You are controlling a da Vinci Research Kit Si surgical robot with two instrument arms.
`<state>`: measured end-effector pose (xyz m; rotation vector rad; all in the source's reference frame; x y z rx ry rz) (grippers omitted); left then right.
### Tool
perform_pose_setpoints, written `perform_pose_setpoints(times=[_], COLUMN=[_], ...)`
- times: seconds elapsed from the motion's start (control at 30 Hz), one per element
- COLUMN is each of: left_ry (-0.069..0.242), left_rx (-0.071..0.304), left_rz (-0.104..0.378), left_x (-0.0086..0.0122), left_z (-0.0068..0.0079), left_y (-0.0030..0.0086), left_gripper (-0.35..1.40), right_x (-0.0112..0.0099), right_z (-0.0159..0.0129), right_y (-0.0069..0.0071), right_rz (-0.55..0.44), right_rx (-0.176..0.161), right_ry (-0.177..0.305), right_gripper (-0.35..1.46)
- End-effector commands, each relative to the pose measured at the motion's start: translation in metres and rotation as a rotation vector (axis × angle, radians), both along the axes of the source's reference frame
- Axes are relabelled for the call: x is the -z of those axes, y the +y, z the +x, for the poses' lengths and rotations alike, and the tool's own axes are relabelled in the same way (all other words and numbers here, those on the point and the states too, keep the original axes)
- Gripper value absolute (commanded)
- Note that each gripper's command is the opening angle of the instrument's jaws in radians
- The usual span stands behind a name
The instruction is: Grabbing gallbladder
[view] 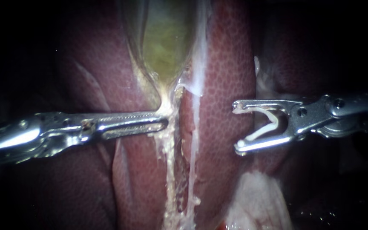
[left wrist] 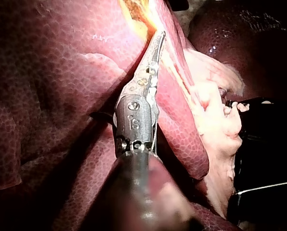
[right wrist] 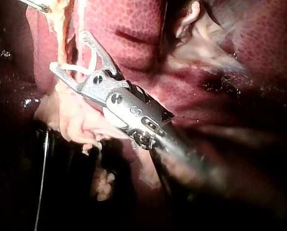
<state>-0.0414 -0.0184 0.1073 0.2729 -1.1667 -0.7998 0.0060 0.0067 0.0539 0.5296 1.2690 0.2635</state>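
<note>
Gripping the gallbladder [view: 167,47] at its neck, your left instrument [view: 162,122] looks clamped by its jaw tips only; seat deeper before pulling; your right instrument [view: 236,127] holds a clip [view: 274,121] in spread jaws

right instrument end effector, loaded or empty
Loaded: a white clip sits in the right instrument's end effector, one leg lying along each jaw, the two standing wide apart.
</note>
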Motion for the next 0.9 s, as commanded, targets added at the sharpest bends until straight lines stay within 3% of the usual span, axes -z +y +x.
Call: perform_pose_setpoints(times=[0.03,0.23,0.4,0.63,0.8,0.9], left_ry=[0.0,-0.003,0.0,-0.006,-0.008,-0.008], left_rx=[-0.002,-0.005,-0.001,0.053,0.068,0.073], left_rz=[0.0,0.003,0.017,0.017,-0.001,-0.001], left_x=[0.0,0.0008,0.003,0.0064,0.0077,0.0079], left_z=[0.0001,0.0008,0.0031,0.007,0.0083,0.0084], left_y=[0.0,0.0002,0.0017,0.0044,0.0056,0.0057], left_gripper=[-0.35,-0.35,-0.35,-0.35,-0.35,-0.35], right_x=[0.0,0.0,0.0,0.0,0.0,0.0], right_z=[0.0,0.0,0.0,0.0,0.0,0.0], right_y=[0.0,0.0,0.0,0.0,0.0,0.0], right_rz=[0.0,0.0,0.0,0.0,0.0,0.0], right_rx=[0.0,0.0,0.0,0.0,0.0,0.0], right_ry=[0.0,0.0,0.0,0.0,0.0,0.0], right_gripper=[0.59,0.59,0.59,0.59,0.59,0.59])
